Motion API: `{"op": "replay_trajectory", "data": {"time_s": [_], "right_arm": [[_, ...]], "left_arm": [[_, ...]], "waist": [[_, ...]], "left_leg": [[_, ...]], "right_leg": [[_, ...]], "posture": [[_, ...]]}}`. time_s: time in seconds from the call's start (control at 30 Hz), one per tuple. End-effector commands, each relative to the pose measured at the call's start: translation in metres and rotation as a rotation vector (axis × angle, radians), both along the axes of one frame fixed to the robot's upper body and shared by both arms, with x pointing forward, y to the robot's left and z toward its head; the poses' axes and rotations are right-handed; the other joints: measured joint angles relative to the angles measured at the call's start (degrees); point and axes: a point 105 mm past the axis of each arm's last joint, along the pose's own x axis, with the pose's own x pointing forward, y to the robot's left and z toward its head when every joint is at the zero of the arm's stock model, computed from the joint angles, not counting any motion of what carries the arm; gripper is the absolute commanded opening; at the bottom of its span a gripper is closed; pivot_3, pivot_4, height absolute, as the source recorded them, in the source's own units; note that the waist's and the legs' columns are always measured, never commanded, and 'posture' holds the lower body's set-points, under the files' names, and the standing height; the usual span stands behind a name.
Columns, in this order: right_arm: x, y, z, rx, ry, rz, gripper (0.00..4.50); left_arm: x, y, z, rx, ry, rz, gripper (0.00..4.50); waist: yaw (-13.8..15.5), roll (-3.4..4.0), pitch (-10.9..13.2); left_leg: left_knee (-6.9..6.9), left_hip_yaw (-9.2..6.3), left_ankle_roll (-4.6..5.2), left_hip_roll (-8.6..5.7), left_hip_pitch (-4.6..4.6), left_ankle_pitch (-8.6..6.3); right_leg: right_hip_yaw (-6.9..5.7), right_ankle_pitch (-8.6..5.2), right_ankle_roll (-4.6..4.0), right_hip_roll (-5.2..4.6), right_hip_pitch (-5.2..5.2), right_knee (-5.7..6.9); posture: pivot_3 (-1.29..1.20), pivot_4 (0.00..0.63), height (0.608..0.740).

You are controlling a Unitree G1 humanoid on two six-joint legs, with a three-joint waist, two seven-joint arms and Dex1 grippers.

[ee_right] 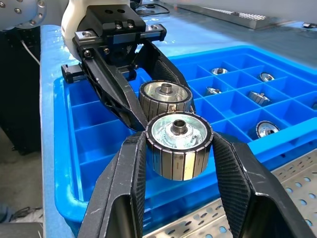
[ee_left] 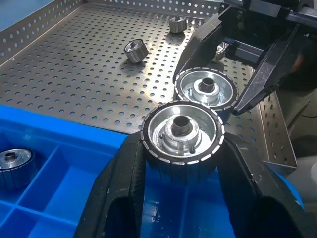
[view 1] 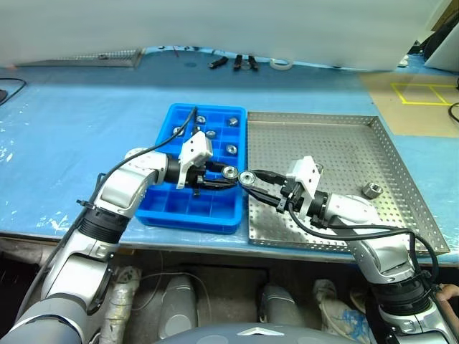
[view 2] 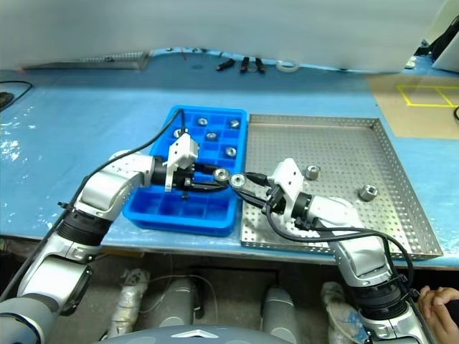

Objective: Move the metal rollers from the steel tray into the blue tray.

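- Holding one roller each, both grippers meet above the near right rim of the blue tray. In the left eye view the left gripper is clamped on a roller over the tray's right-hand compartments; the right gripper is clamped on a second roller just outside that rim, over the steel tray.
- In the right eye view, loose rollers lie on the steel tray, well apart from the blue tray; others already sit in its far compartments.
- In the left wrist view, the two held rollers are very close, possibly touching. Draw the left gripper back over an empty compartment before releasing.
- In the right wrist view, empty compartments lie nearest. Lower each roller inside the dividers, release one gripper at a time, and keep the fingers from colliding.
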Motion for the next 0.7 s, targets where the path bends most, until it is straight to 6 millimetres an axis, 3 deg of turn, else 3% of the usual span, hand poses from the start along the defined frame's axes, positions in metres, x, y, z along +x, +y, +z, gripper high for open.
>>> {"op": "replay_trajectory", "data": {"time_s": [0.03,0.7], "right_arm": [[0.021,-0.036,0.007,-0.066,-0.074,-0.177,1.60],[0.028,-0.050,0.018,-0.164,-0.274,-0.262,1.60]], "left_arm": [[0.006,0.024,0.007,0.008,-0.022,0.082,1.76],[0.004,0.014,0.010,-0.016,0.009,0.044,1.76]], "waist": [[0.0,0.00,0.0],[-0.1,0.00,0.0]], "left_leg": [[-0.01,0.00,-0.03,0.02,0.02,0.02],[-0.04,0.01,-0.05,0.02,-0.03,0.03]], "right_leg": [[0.00,0.00,0.00,0.02,0.00,0.01],[0.04,-0.02,-0.01,0.05,-0.10,-0.01]], "posture": [[-0.12,0.150,0.740],[-0.16,0.150,0.740]]}}
